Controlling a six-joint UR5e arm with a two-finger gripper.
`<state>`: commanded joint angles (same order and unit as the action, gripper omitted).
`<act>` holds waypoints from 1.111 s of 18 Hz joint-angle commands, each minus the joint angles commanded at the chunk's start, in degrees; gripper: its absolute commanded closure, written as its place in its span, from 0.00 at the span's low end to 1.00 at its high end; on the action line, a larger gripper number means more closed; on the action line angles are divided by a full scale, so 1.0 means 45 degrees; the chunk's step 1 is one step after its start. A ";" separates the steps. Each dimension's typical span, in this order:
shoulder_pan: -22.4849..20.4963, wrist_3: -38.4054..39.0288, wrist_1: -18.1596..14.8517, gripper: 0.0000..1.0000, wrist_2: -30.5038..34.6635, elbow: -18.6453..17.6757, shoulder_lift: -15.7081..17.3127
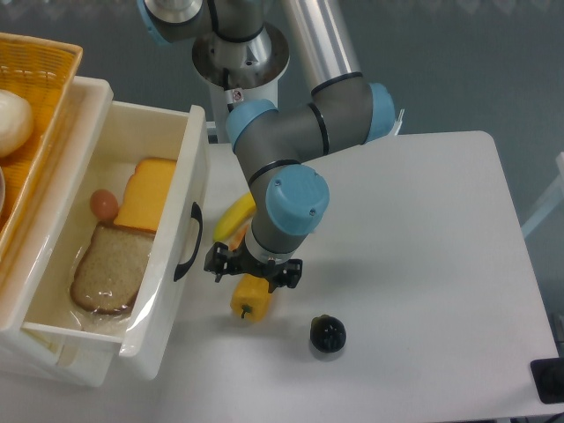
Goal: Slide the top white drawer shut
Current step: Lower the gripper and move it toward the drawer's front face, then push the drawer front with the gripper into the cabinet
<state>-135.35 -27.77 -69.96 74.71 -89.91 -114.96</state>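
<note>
The top white drawer [181,256] stands pulled out to the right, showing a slice of bread, a cheese block and a brown egg inside. A black curved handle [189,241] sits on its front panel. My gripper [253,270] hangs just right of that handle, a small gap away from the panel, directly over a yellow pepper [251,299]. The fingers show below the arm's wrist, and they are wide open.
A banana [231,218] and an orange item lie partly under the arm. A small black object [328,334] rests on the white table [423,264] near the front. An orange woven basket [31,115] sits on the cabinet at top left.
</note>
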 joint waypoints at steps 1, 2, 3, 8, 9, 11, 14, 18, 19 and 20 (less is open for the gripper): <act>0.0019 0.0000 -0.0039 0.00 0.0019 0.0000 0.0020; 0.0097 0.0000 -0.0136 0.00 0.0019 0.0000 0.0020; 0.0136 0.0000 -0.0175 0.00 0.0019 0.0000 0.0039; 0.0273 0.0019 -0.0195 0.00 0.0000 -0.0039 0.0059; 0.0331 0.0020 -0.0195 0.00 0.0000 -0.0039 0.0059; 0.0352 0.0000 -0.0195 0.00 0.0000 -0.0039 0.0078; 0.0390 0.0019 -0.0215 0.00 0.0000 -0.0039 0.0098; 0.0391 0.0000 -0.0585 0.00 -0.0214 0.0000 0.0351; 0.0391 -0.0019 -0.0663 0.00 -0.0273 -0.0039 0.0371; 0.0410 -0.0020 -0.0703 0.00 -0.0293 -0.0039 0.0371</act>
<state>-133.51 -27.86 -73.12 73.39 -90.09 -113.29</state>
